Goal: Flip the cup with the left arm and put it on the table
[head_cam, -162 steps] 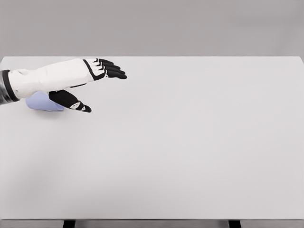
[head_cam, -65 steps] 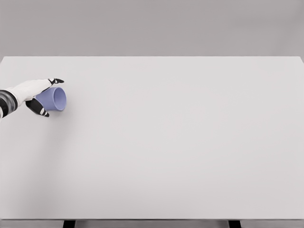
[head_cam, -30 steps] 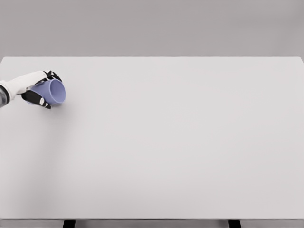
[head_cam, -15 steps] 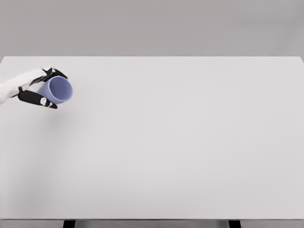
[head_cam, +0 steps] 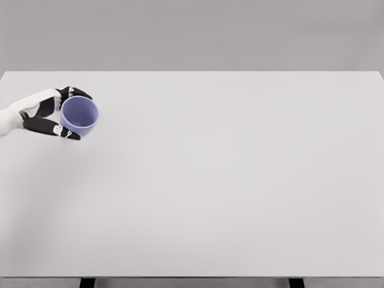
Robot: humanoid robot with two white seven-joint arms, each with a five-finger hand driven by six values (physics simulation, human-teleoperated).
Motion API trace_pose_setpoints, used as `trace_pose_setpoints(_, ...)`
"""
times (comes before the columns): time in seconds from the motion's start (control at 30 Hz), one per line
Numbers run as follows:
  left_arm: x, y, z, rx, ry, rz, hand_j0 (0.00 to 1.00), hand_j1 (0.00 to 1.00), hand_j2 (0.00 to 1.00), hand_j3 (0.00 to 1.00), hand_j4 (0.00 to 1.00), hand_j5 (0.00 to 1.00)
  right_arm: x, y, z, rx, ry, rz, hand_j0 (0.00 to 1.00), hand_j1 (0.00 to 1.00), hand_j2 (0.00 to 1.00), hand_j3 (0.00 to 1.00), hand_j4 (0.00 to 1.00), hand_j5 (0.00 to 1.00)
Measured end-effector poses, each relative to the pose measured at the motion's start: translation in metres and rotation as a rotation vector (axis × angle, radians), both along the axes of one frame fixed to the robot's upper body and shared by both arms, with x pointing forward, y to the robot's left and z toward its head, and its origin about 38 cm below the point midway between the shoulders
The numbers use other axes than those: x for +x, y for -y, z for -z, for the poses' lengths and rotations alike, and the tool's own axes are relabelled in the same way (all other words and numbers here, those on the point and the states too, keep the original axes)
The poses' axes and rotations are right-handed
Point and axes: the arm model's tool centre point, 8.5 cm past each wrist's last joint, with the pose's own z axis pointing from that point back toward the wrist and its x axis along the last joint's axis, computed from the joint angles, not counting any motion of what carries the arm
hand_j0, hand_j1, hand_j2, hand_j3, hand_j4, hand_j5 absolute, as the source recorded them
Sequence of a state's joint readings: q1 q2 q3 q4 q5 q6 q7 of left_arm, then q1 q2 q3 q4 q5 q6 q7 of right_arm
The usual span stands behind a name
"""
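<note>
Fingers (head_cam: 72, 92): black-tipped, curled around the cup from its left side, upper fingers laid over the far rim, the thumb (head_cam: 57, 128) pressed along the near wall, so that the vessel is pinched between the two. Left hand (head_cam: 45, 112): entered from the left edge on a white arm; wrist turned so that the grasp is taken from the side, which leaves the mouth unobstructed. Cup (head_cam: 79, 114): pale blue, held just right of the fingertips, its opening turned upward and toward the camera, the interior plainly seen; whether its base touches the surface cannot be told. The flip is judged largely done, setting down and release remaining. Worktop (head_cam: 240, 180): white, extending well to the right of and nearer than the fingers. Right arm: not seen.
</note>
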State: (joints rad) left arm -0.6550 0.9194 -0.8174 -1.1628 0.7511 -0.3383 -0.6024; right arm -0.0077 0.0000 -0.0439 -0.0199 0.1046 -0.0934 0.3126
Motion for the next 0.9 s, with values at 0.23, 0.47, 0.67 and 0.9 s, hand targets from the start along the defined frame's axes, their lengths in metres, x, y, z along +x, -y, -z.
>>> trace_pose_setpoints(0.23, 0.018, 0.009, 0.014, -0.155, -0.015, -0.068, 0.53, 0.53, 0.53, 0.53, 0.53, 0.53, 0.000, 0.000, 0.000, 0.000, 0.000, 0.000, 1.00, 1.00, 1.00, 1.00, 1.00, 1.00)
trace_pose_setpoints(0.47, 0.024, 0.029, 0.025, -0.219, -0.029, -0.058, 0.54, 0.54, 0.54, 0.54, 0.54, 0.54, 0.000, 0.000, 0.000, 0.000, 0.000, -0.001, 1.00, 1.00, 1.00, 1.00, 1.00, 1.00)
trace_pose_setpoints(0.67, 0.030, 0.045, 0.044, -0.290, -0.062, -0.077, 0.54, 0.54, 0.54, 0.54, 0.54, 0.54, 0.000, 0.000, 0.000, 0.000, 0.000, 0.000, 1.00, 1.00, 1.00, 1.00, 1.00, 1.00)
trace_pose_setpoints(0.9, 0.024, 0.062, 0.072, -0.329, -0.109, -0.081, 0.55, 0.55, 0.55, 0.55, 0.55, 0.55, 0.000, 0.000, 0.000, 0.000, 0.000, 0.000, 1.00, 1.00, 1.00, 1.00, 1.00, 1.00)
